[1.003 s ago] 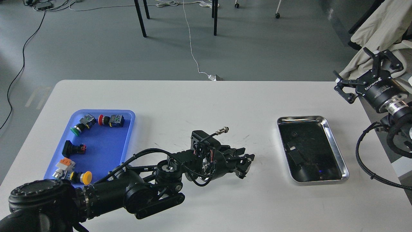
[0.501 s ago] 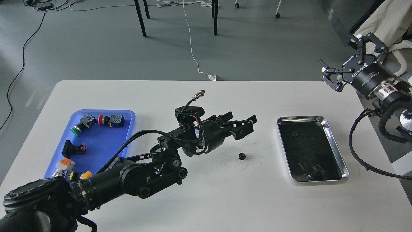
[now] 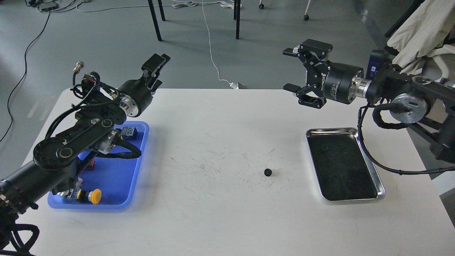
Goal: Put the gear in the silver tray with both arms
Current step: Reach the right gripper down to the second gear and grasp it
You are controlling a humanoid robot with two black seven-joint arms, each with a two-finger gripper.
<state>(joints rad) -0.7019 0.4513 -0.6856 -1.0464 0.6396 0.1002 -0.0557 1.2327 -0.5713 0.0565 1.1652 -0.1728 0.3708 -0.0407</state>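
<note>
A small black gear (image 3: 267, 172) lies on the white table, left of the silver tray (image 3: 371, 161) and apart from it. The tray's dark base looks empty. My left gripper (image 3: 156, 65) is raised over the table's far left edge, above the blue tray and far from the gear. Its fingers overlap in this view, so I cannot tell how they stand. My right gripper (image 3: 295, 72) is open and empty. It hangs high over the far right of the table, beyond the silver tray, and points left.
A blue plastic tray (image 3: 141, 149) with several push-button switches, one a yellow button (image 3: 94, 195), sits at the left, partly under my left arm. Chair legs and cables are on the floor beyond the table. A cloth-covered object (image 3: 416, 32) stands at far right.
My left gripper let go of the gear, which stays on the table, and drew back up and left over the blue tray. My right gripper swung in leftward over the table's far right.
</note>
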